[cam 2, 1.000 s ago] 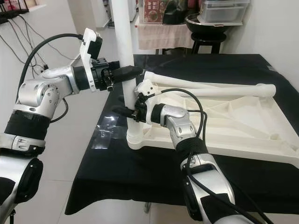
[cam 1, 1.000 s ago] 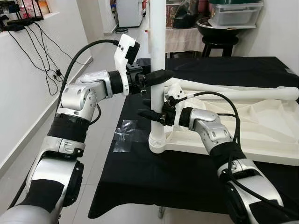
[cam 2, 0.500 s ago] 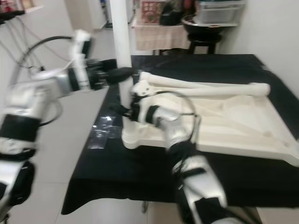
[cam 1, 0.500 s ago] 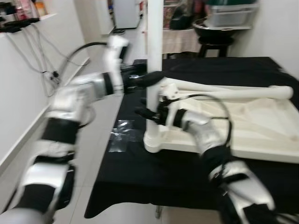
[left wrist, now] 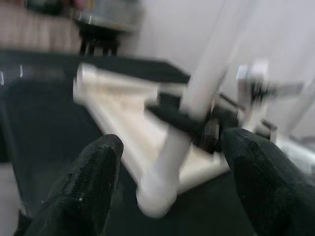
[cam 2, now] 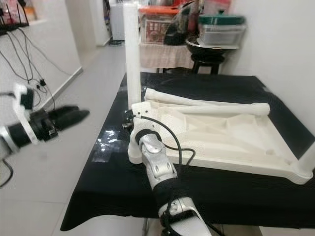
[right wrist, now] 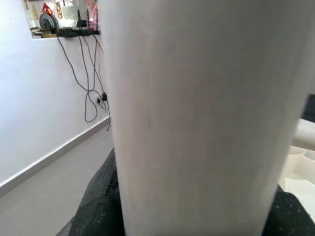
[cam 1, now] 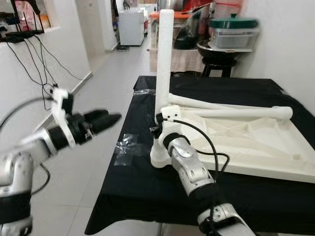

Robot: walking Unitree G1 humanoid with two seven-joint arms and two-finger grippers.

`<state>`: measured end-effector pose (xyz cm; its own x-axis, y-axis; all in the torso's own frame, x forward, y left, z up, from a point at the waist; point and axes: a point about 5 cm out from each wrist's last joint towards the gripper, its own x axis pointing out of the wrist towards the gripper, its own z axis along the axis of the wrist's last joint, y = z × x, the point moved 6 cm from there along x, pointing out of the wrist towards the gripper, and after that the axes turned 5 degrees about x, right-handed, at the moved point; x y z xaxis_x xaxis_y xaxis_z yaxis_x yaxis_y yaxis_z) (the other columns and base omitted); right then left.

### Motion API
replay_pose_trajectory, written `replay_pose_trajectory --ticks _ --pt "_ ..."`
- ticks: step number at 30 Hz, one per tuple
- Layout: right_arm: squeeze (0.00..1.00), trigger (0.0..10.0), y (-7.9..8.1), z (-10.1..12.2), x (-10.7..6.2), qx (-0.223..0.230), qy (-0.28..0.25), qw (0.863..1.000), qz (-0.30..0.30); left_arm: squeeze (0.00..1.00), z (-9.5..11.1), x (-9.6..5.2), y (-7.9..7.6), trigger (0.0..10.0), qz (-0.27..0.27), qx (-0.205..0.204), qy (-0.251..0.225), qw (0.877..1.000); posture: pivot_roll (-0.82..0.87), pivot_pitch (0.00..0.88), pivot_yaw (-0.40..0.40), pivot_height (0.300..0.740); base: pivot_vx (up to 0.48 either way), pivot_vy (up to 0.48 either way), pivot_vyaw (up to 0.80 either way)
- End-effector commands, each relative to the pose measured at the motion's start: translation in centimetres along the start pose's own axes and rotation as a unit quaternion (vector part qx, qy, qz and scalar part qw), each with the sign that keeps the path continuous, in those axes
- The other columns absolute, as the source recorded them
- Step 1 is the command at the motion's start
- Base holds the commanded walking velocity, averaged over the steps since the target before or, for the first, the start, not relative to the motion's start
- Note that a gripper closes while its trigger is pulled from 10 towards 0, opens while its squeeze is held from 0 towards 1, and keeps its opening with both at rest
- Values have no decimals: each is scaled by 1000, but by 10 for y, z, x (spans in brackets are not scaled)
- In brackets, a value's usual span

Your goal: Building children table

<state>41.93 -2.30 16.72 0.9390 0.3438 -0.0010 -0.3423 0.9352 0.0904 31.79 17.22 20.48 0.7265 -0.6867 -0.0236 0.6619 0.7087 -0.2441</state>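
The white children's tabletop [cam 1: 256,142] lies upside down on a black-clothed table [cam 1: 147,182]. One white leg [cam 1: 164,64] stands upright in its near left corner socket. A second leg [cam 1: 231,112] lies across the tabletop. My right gripper [cam 1: 156,130] is shut around the lower part of the upright leg; the right wrist view has that leg [right wrist: 206,113] pressed between the black fingers [right wrist: 98,206]. My left gripper [cam 1: 114,118] hangs over the floor left of the table, open and holding nothing, well clear of the leg [left wrist: 197,98].
A crumpled clear film [cam 1: 125,146] lies on the cloth near the table's left edge. Behind the table a black stool [cam 1: 221,61] carries a bowl and a lidded plastic box. Cables [cam 1: 44,64] hang on the white wall at left, above open tiled floor.
My left gripper has let go of the upright leg and swung back to the left, away from the table. The right gripper stays on the leg. The camera has pulled back.
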Motion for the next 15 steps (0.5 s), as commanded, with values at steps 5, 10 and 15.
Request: replay_pose_trajectory --ticks 5,10,15 --pt "1000 10000 24 -15 -10 78 29 993 88 0 -57 5 -38 10000 1 14 42 999 89 0 -15 740 0 0 0" --pt "0 10000 33 4 -15 51 6 977 209 0 -79 12 -61 10000 8 16 45 999 99 0 -29 740 0 0 0" --pt "0 10000 37 -1 -21 -31 31 939 340 0 -95 16 -59 10000 66 46 49 996 123 0 -46 740 0 0 0"
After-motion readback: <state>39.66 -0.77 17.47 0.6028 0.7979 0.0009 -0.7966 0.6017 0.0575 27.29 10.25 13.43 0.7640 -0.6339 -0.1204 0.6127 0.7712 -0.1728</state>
